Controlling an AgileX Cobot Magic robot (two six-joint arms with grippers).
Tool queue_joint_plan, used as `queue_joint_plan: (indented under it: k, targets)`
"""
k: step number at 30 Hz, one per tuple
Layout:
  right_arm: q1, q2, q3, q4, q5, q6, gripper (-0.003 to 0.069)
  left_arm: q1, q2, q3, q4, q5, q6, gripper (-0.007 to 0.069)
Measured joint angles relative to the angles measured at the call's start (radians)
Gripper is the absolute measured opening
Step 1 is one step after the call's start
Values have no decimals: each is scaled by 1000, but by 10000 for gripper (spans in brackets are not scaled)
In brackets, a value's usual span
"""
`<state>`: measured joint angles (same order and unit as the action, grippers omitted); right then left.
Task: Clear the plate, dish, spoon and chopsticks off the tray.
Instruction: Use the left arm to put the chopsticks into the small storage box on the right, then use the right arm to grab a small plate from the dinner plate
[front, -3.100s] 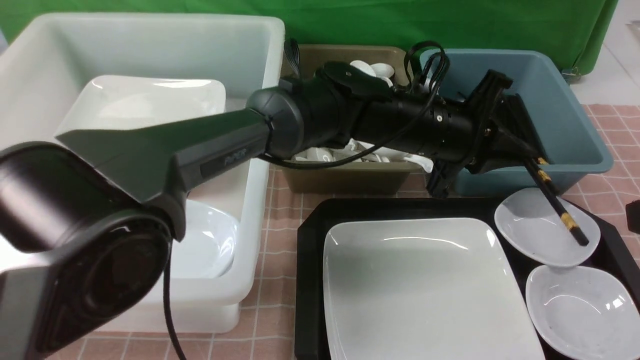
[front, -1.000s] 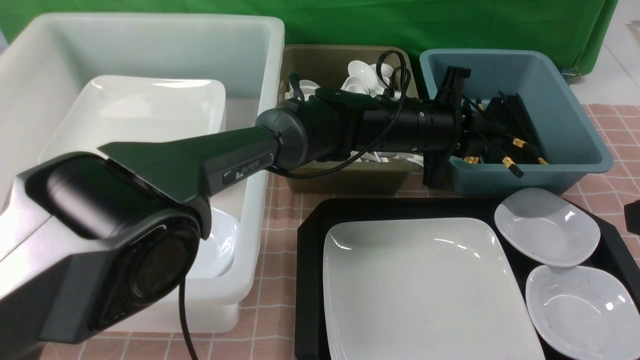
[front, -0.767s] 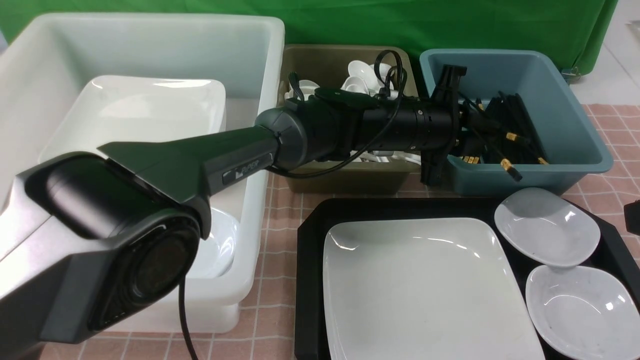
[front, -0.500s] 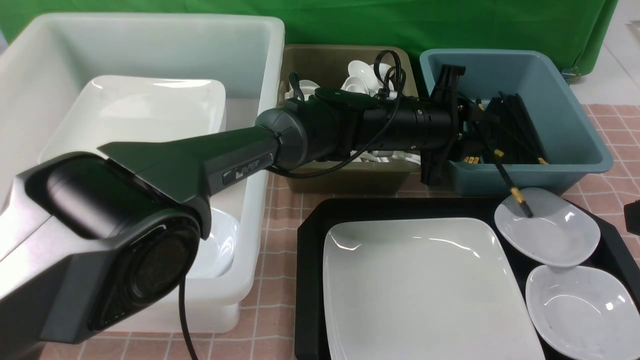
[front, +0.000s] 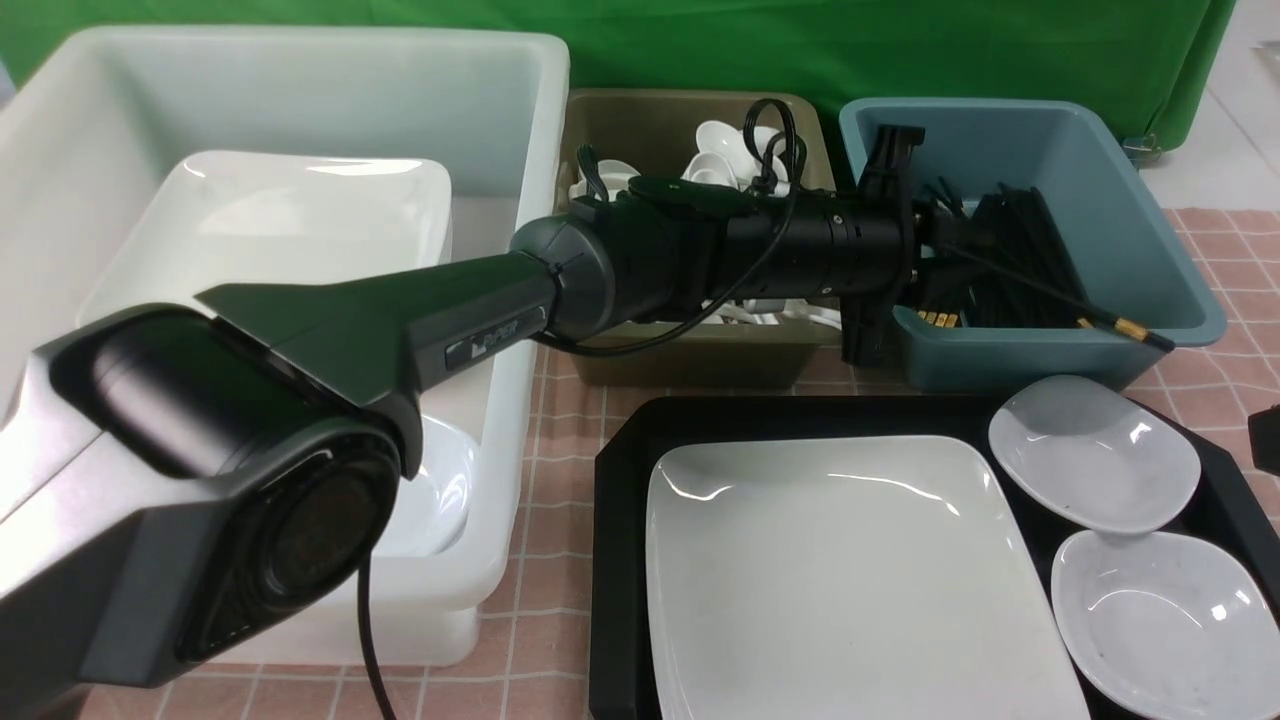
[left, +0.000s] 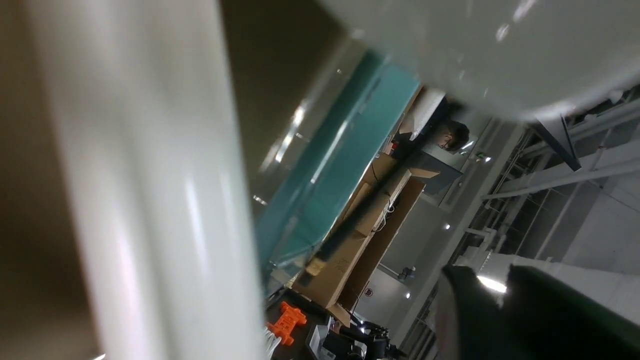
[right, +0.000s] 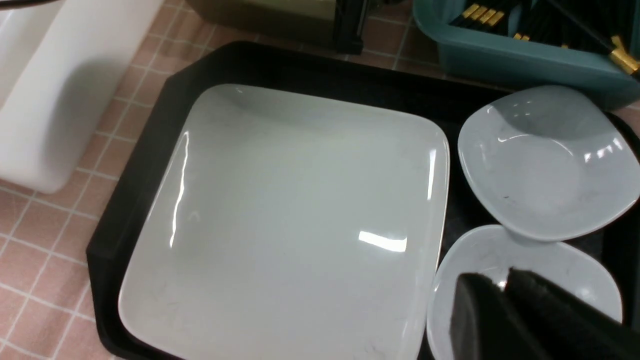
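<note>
In the front view the left arm stretches across into the blue bin. The left gripper sits among the heaped black chopsticks, and its fingers are lost against them. A stray chopstick runs out from beside the gripper and lies across the bin's front rim, its gold-banded end hanging outside. To the gripper's left, the olive bin holds white spoons. Nearer the robot than the gripper, the tray carries the plate, a far dish and a near dish. In the left wrist view the fingers stand almost together, with a sliver of light and nothing else between them. A blurred chopstick lies apart from them against the bin's teal wall. In the right wrist view the right gripper hovers over the near dish, fingers close together and empty. The plate is to its left and the far dish beyond it, both on the tray.
</note>
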<state>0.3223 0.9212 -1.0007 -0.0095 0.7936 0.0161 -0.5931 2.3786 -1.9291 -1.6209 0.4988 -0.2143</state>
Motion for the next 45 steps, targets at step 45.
queue_joint_plan:
  k: [45]
  targets:
    - [0, -18, -139, -6, 214, -154, 30, -104, -795, -118, 1644, 703, 124, -3]
